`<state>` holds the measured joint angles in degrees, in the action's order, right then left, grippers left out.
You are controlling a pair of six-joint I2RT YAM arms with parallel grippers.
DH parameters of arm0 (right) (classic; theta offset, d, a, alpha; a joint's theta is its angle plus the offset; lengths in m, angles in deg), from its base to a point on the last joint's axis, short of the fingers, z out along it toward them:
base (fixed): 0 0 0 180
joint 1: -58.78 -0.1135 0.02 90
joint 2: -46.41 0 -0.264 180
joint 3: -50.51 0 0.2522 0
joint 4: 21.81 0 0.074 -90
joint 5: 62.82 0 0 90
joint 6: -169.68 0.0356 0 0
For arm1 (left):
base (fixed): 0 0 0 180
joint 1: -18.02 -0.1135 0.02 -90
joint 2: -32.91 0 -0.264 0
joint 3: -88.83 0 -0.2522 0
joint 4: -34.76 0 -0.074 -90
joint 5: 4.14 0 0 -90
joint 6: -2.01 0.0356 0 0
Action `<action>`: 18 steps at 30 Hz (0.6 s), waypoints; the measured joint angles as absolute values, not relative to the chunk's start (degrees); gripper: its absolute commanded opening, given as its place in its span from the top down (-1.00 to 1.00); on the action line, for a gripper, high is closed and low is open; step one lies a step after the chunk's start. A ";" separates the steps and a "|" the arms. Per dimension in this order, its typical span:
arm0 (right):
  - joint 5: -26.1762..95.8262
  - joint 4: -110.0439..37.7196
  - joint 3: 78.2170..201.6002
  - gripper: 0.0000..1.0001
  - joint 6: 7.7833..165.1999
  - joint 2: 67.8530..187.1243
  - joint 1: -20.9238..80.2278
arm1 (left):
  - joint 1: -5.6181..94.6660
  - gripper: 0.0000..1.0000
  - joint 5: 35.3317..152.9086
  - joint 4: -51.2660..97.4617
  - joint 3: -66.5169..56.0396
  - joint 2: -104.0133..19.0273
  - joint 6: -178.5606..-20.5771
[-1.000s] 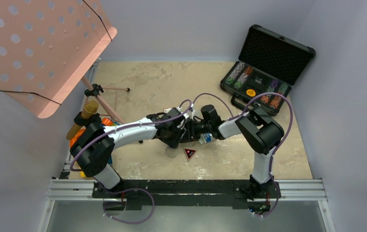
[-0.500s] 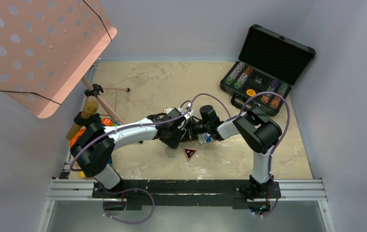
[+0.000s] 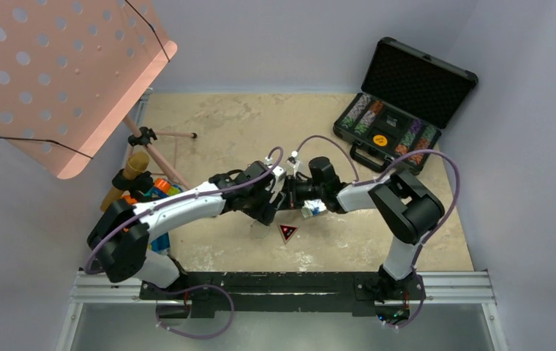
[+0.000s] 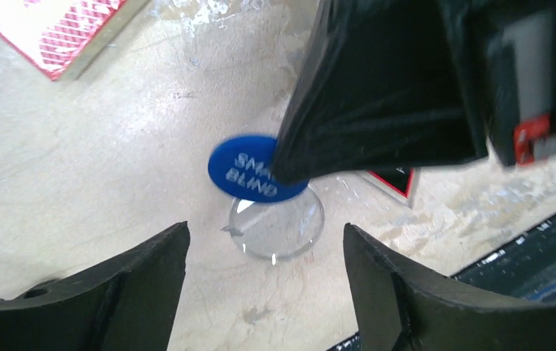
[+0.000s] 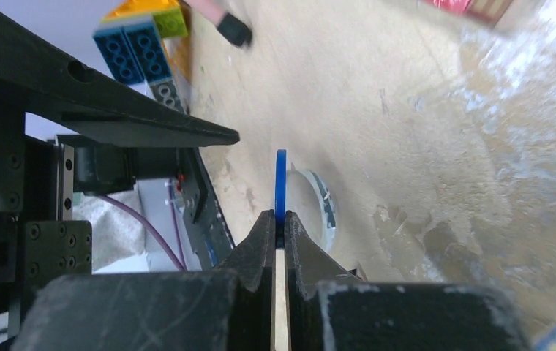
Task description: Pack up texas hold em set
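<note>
Beige surface (image 3: 216,124): right gripper (image 5: 280,223) pinches a half-hidden blue button (image 4: 240,172); left gripper (image 4: 264,238) hangs wide, empty, over a clear button (image 4: 293,219).

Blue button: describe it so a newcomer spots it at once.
At the middle of the table, the right hand pinches it by a clear disc. The blue button is the only blue disc there, with white lettering ending in BLIND.

The right gripper (image 5: 280,219), pinching the blue button (image 4: 242,168), fills the gap before the left gripper's (image 4: 264,235) spread jaws — little room there. The triangular marker (image 3: 287,232) lies just beside; bare table (image 3: 260,124) stretches to the open briefcase (image 3: 421,80) far right.
</note>
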<state>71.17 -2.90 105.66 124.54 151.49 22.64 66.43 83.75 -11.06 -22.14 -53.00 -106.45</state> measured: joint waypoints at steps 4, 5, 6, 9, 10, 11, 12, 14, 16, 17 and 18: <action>68.15 -6.22 104.90 1.00 122.13 144.45 25.13 | 66.43 -0.79 83.31 -12.28 -23.63 -44.67 -106.43; 67.24 -7.47 104.79 1.00 121.35 142.50 26.27 | 66.40 -0.82 83.05 -12.68 -23.87 -42.72 -106.40; 66.36 -9.07 104.76 1.00 120.41 140.47 27.67 | 66.34 -0.84 82.74 -13.35 -24.00 -40.36 -106.38; 63.08 -15.21 104.81 1.00 116.93 133.93 33.44 | 65.55 -0.85 82.15 -14.05 -24.11 -34.13 -106.34; 61.97 -17.09 104.83 1.00 115.93 132.08 35.29 | 65.16 -0.85 82.04 -14.21 -24.11 -32.84 -106.34; 60.59 -19.82 105.18 1.00 114.62 130.00 37.92 | 64.77 -0.85 81.94 -14.43 -24.11 -31.97 -106.32; 59.32 -22.33 105.84 1.00 113.52 128.32 40.52 | 64.50 -0.85 81.89 -14.64 -24.11 -31.62 -106.25; 56.83 -26.49 108.09 1.00 111.34 126.20 46.09 | 63.98 -0.85 81.74 -15.17 -24.11 -31.51 -106.08; 54.52 -29.24 110.73 1.00 109.70 125.45 51.47 | 63.78 -0.85 81.80 -16.02 -24.11 -31.64 -105.59; 53.34 -30.46 112.31 1.00 109.04 125.43 54.07 | 63.78 -0.85 81.80 -16.41 -24.11 -31.64 -105.31; 52.51 -31.16 113.51 1.00 108.60 125.56 56.01 | 63.78 -0.85 81.89 -16.59 -24.11 -31.64 -105.07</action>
